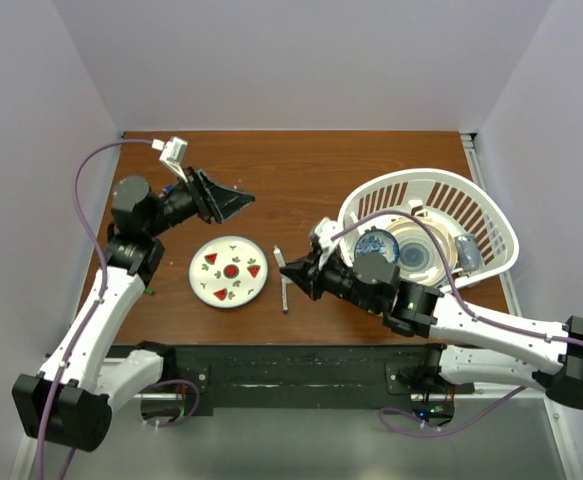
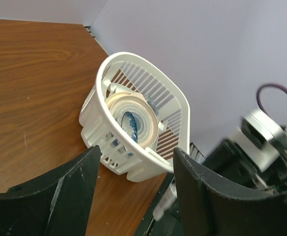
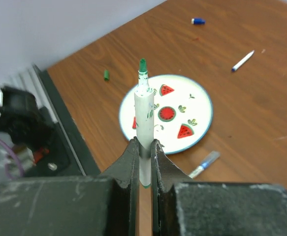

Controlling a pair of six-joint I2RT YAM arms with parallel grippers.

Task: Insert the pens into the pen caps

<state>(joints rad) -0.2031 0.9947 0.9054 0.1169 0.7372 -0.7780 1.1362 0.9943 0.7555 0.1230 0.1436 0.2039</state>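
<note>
My right gripper is shut on a white pen with a green tip, holding it above the table in front of the watermelon plate. In the top view this gripper is just right of the plate, with the held pen beside it. A second pen with a blue band lies by the plate's edge. A third white pen lies beyond the plate. A green cap and a blue cap lie on the wood. My left gripper is open, empty and raised behind the plate.
A white slatted basket holding dishes stands at the right, and also shows in the left wrist view. The table's black front edge shows at the left in the right wrist view. Purple walls close in on three sides.
</note>
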